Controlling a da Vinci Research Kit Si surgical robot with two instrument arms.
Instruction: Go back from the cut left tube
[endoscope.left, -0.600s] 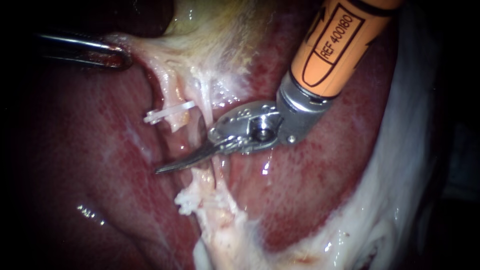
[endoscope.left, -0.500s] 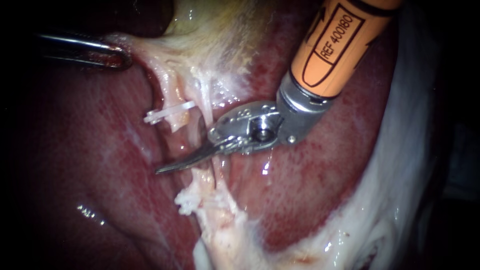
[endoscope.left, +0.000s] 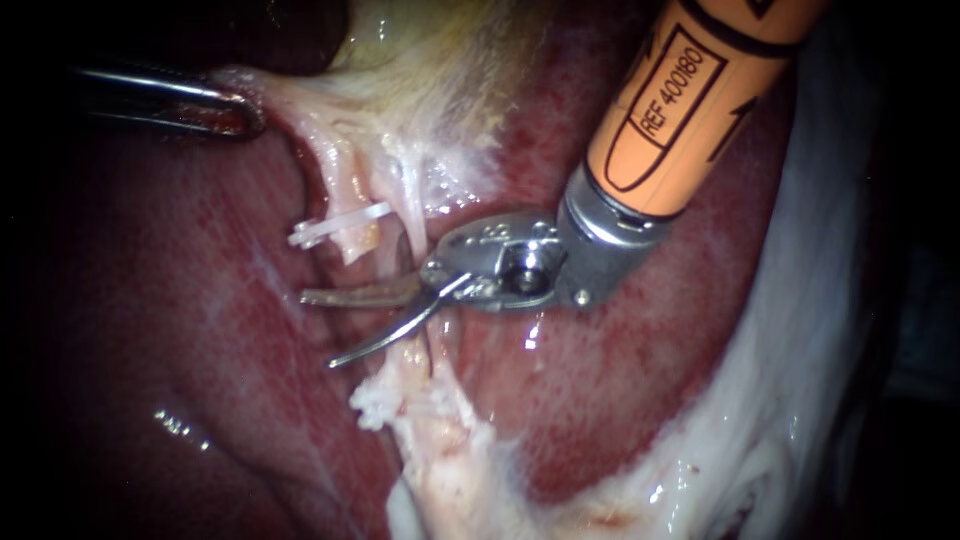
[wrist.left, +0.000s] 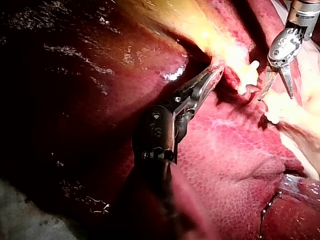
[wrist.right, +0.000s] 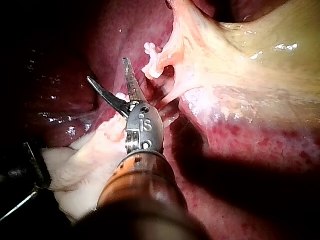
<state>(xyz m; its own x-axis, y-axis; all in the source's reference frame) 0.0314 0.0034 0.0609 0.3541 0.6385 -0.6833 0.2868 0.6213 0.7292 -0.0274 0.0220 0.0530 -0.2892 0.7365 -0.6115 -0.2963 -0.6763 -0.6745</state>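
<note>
The right tool (endoscope.left: 318, 330), silver scissor blades on an orange shaft, is released, its blades parted just below the pale cut left tube (endoscope.left: 342, 190), which carries a white plastic clip (endoscope.left: 320, 230). The dark metal left tool (endoscope.left: 248, 118) is clenched on pale gallbladder tissue (endoscope.left: 330, 110).

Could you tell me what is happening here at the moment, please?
The right tool, its blades open and holding nothing, sits at the gap in the cut left tube, whose upper stump bears a white clip. The left tool holds pale tissue taut above the liver.
</note>
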